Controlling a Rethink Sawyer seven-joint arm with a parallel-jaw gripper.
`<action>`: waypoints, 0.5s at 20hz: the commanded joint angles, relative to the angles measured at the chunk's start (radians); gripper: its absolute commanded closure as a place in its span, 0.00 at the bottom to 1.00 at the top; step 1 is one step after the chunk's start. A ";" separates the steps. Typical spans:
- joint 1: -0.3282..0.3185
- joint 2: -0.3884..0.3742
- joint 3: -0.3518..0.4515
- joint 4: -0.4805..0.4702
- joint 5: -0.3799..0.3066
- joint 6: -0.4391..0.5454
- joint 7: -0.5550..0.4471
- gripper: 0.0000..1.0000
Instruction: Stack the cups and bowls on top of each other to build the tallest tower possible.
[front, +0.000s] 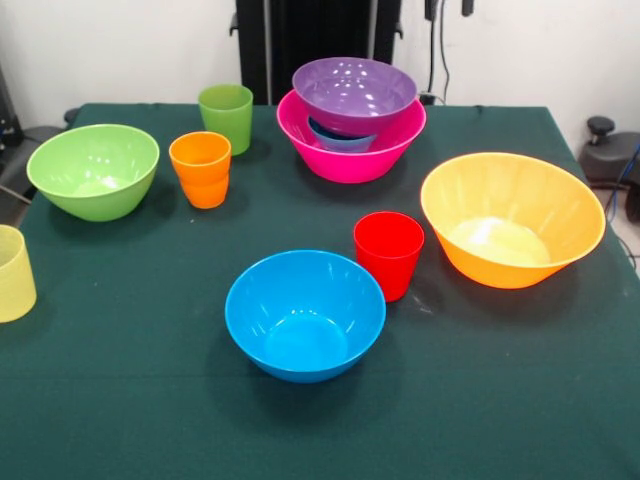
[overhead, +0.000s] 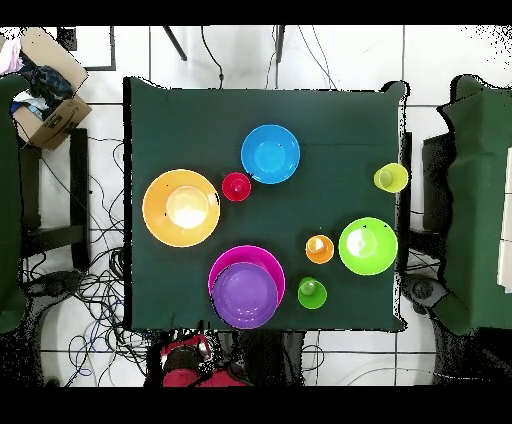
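Arm drawn back at its base, only red-black part showing overhead; fingertips at the front view's top edge.

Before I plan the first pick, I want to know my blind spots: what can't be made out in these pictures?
- Small blue bowl: front view shows only a sliver between the purple bowl and pink bowl; overhead, the purple bowl covers it completely.
- Pale yellow cup: cut by the front view's left edge.
- Gripper: front view shows only its fingertips, at the top edge; overhead, it is hard to make out against the arm's red-black part at the table edge.
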 joint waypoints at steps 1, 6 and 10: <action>0.043 0.379 -0.051 -0.229 -0.102 -0.093 0.015 0.00; 0.051 0.486 -0.097 -0.336 -0.118 -0.079 -0.003 0.00; 0.082 0.559 -0.148 -0.389 -0.111 -0.078 0.002 0.00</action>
